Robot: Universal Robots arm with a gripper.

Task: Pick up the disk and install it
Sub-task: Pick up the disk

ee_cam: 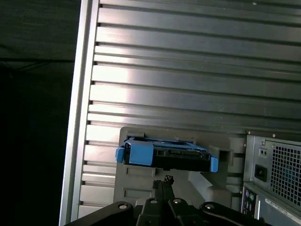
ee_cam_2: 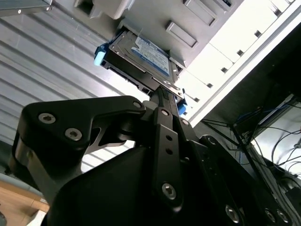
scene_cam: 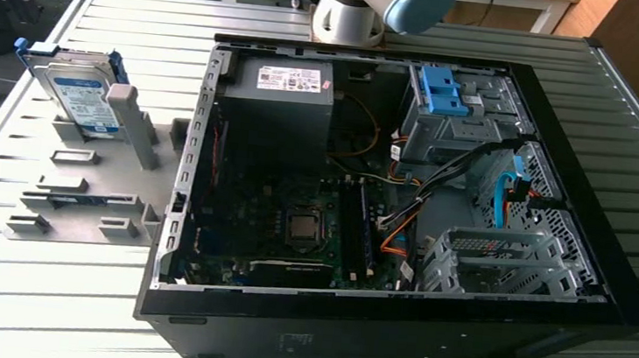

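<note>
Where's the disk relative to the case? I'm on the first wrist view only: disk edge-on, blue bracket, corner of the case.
Observer: In the exterior view the disk stands on edge in a grey stand, at the exterior view's left of the open case.
Operator: Which side is the label on?
Observer: The white-and-blue label faces the exterior camera, and the second wrist view shows it too.
Operator: Any free slot inside?
Observer: A grey metal cage at the case's near corner, on the exterior view's right, looks empty. A bay further back carries a blue latch.
</note>
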